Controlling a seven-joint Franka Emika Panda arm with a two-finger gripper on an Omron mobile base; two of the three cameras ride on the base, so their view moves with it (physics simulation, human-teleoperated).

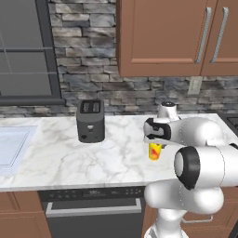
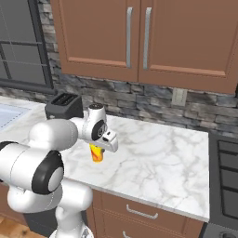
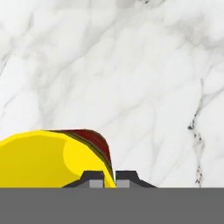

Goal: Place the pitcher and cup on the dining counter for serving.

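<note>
The small bright yellow cup with an orange-red tint low down stands upright on the white grey-veined marble worktop, towards its near edge and well to the right of the black boxy toaster. The white arm reaches over the worktop from the near side, and its hand hangs directly above the cup, covering the cup's top in both base views.

In the hand view the two-finger gripper looks straight down, and its two dark finger tips stand almost together with the cup's thin rim pinched between them; the jaws are clamped on the cup's wall. That view shows the yellow inside of the cup, a dark red band along its rim, and plain veined marble all around it, which the base views cannot show because the hand blocks the cup's mouth.

The left base view shows a pale recessed sink at the far left of the worktop, a dark-framed window above it, and a dark dishwasher front with a silver bar handle below the counter. The right base view shows the black cooktop at the right end of the worktop and wooden drawers beneath. Both base views show brown wooden wall cabinets with silver bar handles over a grey stone backsplash, and a wall socket.
</note>
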